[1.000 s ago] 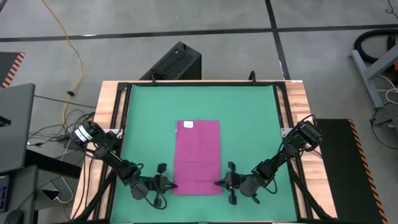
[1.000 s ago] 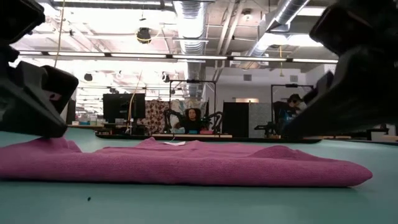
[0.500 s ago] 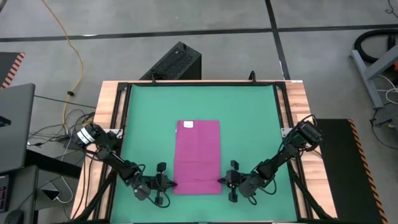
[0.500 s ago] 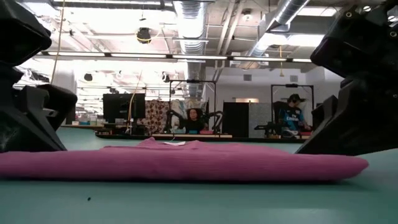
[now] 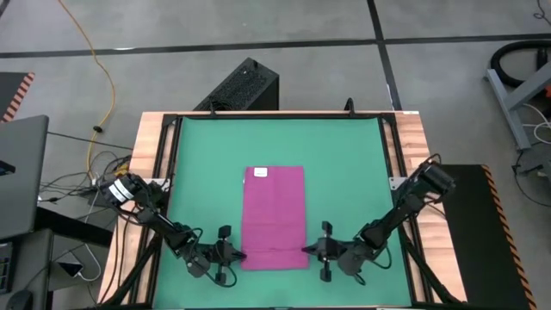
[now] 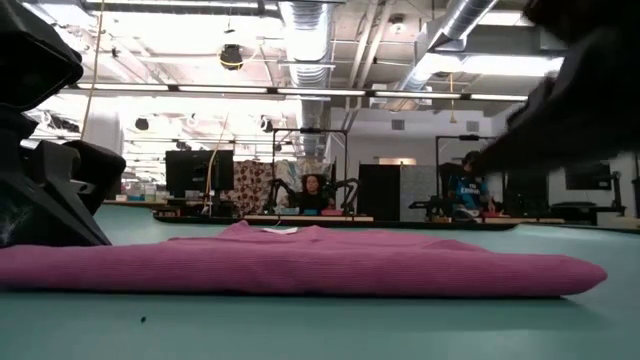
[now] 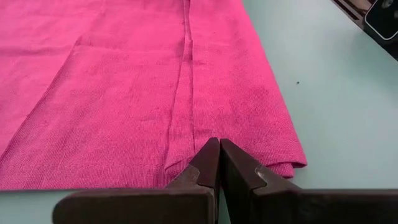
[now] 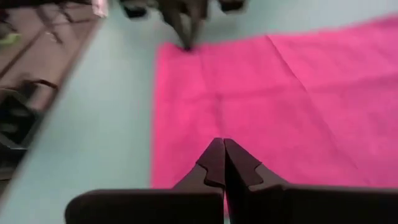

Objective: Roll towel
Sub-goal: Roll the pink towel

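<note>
Green-topped table [image 5: 344,164] w/ flat magenta towel [image 5: 275,215] near front edge

Overhead straight down, table-level sideways, wrists close, all sharing towel [image 5: 275,217]

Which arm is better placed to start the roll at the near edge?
Left, marginally. The left gripper sits at the towel's near left corner, fingers together on the folded edge in its wrist view. The right gripper is at the opposite corner but looks raised in the low view. Rolling likely needs both.
</note>
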### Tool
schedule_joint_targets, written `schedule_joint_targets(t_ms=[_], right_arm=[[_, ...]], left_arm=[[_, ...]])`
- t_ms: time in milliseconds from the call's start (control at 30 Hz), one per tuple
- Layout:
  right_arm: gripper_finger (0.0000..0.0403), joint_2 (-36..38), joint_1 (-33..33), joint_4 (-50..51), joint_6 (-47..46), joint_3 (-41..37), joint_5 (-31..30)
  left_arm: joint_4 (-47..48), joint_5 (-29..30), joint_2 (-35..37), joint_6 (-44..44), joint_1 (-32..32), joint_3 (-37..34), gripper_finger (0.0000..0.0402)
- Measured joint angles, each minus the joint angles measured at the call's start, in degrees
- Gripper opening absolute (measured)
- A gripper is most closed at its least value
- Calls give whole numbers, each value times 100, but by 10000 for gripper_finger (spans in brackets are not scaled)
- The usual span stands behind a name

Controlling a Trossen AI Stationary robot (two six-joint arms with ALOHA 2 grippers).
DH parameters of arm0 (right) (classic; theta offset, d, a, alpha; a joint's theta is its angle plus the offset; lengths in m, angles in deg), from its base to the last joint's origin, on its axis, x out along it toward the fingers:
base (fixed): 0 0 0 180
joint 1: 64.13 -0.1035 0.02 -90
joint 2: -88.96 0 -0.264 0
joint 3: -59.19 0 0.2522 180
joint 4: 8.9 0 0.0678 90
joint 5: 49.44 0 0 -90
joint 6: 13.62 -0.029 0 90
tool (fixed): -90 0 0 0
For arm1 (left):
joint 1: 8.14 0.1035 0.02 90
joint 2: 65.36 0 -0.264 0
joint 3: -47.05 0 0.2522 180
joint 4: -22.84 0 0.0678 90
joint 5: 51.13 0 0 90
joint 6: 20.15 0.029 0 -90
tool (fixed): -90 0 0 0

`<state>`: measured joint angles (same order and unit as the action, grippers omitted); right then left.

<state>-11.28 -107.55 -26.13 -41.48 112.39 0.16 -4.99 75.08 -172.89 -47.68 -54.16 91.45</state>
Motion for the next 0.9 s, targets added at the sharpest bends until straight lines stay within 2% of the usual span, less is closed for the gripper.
schedule_joint_targets(t_ms=[100,200,333,467,533,700,900], right_arm=[[28,133,-122,-144,259,54,114],[64,43,-210,187,383,342,204],[145,-382,-235,967,673,957,297],[238,-889,-173,1700,1353,1605,290],[265,-1113,-139,1955,1585,1857,251],[273,-1394,-101,2255,1476,2033,192],[269,-1422,-147,3359,347,2062,-67]], left_arm=[[1,-10,-2,-5,0,0,0],[1,0,-2,-15,0,-2,0],[5,6,-4,-17,0,-2,0],[5,6,-4,-22,0,-2,0],[7,6,-4,-61,0,-2,0],[11,4,-4,-169,0,-4,0],[70,-13,-7,-170,0,-4,0]])
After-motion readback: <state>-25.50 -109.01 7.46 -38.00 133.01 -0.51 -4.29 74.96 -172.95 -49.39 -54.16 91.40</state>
